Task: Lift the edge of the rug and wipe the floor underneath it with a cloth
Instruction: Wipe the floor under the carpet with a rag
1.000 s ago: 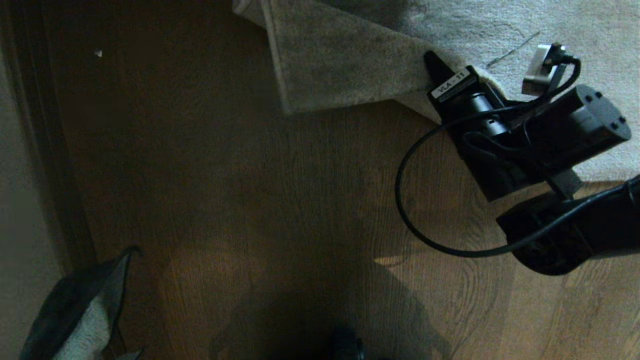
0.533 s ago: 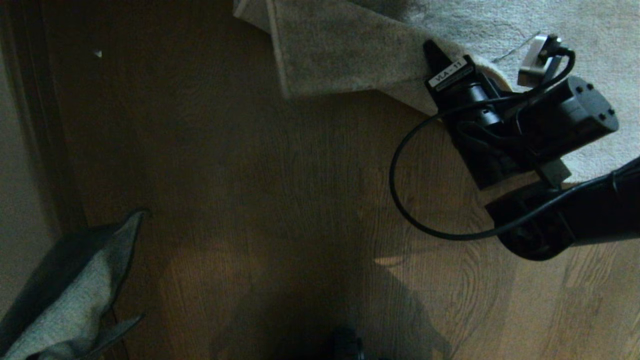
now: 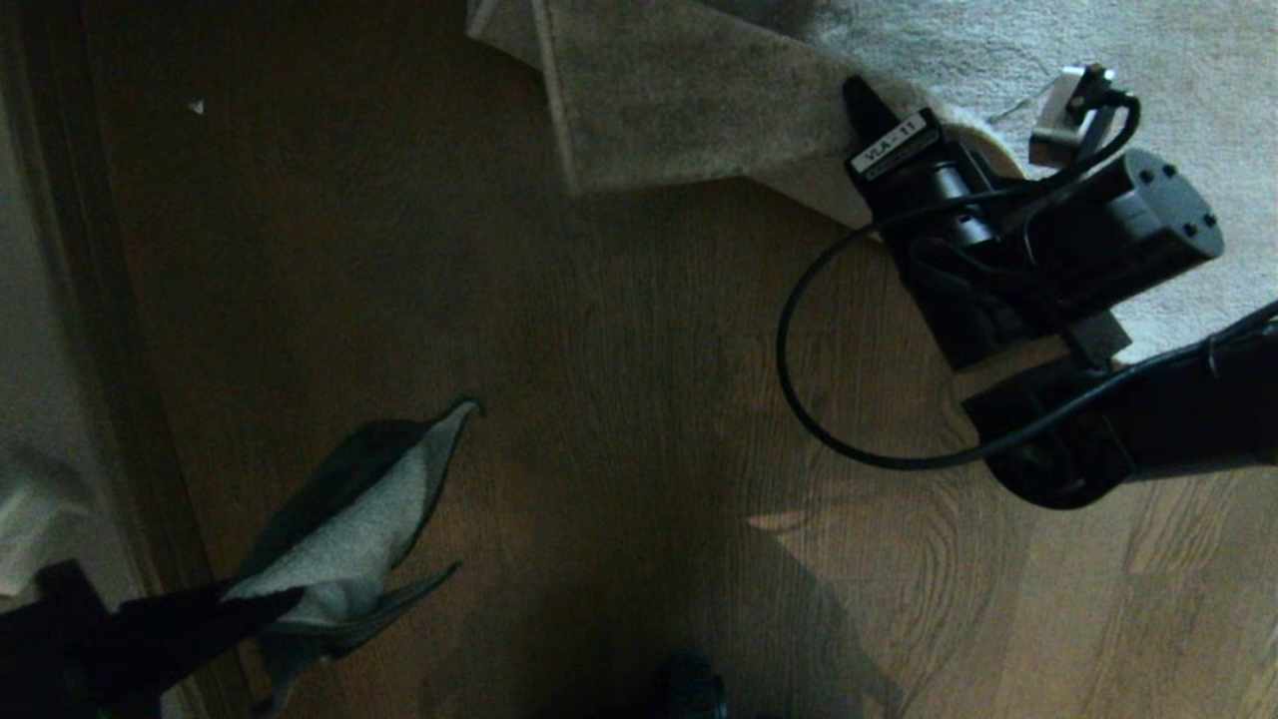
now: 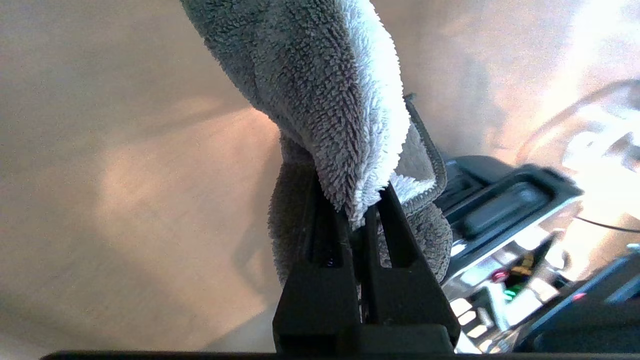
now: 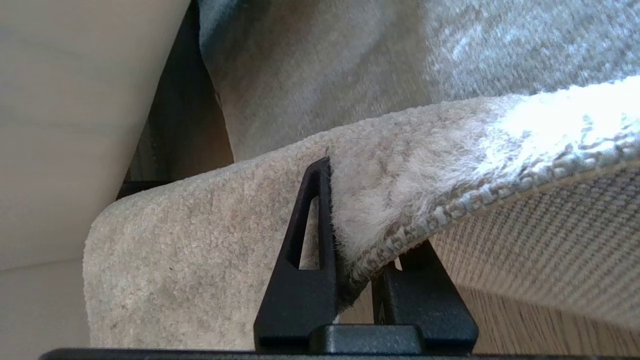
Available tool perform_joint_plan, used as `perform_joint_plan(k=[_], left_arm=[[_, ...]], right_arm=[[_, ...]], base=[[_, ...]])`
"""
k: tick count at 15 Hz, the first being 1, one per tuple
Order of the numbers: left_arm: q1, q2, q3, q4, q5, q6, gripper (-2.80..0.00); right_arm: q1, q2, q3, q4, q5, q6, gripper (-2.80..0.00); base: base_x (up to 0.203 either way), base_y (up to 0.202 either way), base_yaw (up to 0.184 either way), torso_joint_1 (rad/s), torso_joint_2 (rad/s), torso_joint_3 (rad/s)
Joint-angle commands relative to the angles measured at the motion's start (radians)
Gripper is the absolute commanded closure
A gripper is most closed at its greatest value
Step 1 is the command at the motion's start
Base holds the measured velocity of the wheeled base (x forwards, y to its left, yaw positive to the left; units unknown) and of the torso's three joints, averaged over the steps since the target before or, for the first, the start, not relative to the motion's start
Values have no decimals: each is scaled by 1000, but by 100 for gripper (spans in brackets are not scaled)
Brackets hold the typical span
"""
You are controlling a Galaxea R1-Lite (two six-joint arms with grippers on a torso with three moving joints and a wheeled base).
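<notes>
Compared with a second ago, the cloth [image 3: 349, 529] is sitting much further out over the floor [image 3: 619, 399], its pointed tip now reaching toward the middle of the planks, where before it was hanging low against the dark baseboard strip [image 3: 110, 330]. The left gripper [image 4: 357, 210] is now showing at the near-left corner of the head view, and its fingers are pressing together on a fold of the grey terry, which is draping up and over them. The right gripper [image 5: 357, 240] has been drifting slightly away from the robot with the rug edge [image 5: 410, 235] pinched between its fingers, pile on one side and the woven backing on the other. The rug corner [image 3: 639, 130] is being held off the floor and folded, and it now lies closer to the cloth than earlier.

Between the cloth's tip and the lifted rug edge, a broad stretch of bare planks is lying open. The right arm's looping black cable [image 3: 799, 369] is hanging over the floor just beside the rug edge, on the cloth's far right. A small pale speck [image 3: 196, 105] is lying on the planks well beyond the cloth, near the baseboard strip.
</notes>
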Motion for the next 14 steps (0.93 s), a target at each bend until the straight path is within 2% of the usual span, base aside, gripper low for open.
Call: perform_joint_plan(k=[1, 4, 6, 8, 10, 14], left_arm=[[-101, 220, -14, -129, 15, -34, 0], [-264, 381, -81, -292, 122, -106, 0], [-320, 460, -156, -312, 197, -154, 0], [-339, 515, -251, -317, 265, -199, 0], [-345, 553, -311, -318, 300, -215, 0], [-353, 646, -381, -321, 311, -272, 0]], right_arm=[[-20, 30, -30, -48, 14, 2, 0], [-37, 56, -82, -48, 15, 12, 0], [-54, 92, -183, -48, 17, 36, 0], [-60, 126, -253, -48, 16, 52, 0], [-59, 129, -253, -48, 0, 49, 0], [-62, 137, -243, -48, -5, 50, 0]], base=[[0, 0, 0, 0, 0, 0], [0, 0, 0, 0, 0, 0], [0, 0, 0, 0, 0, 0], [0, 0, 0, 0, 0, 0], [0, 0, 0, 0, 0, 0], [0, 0, 0, 0, 0, 0]])
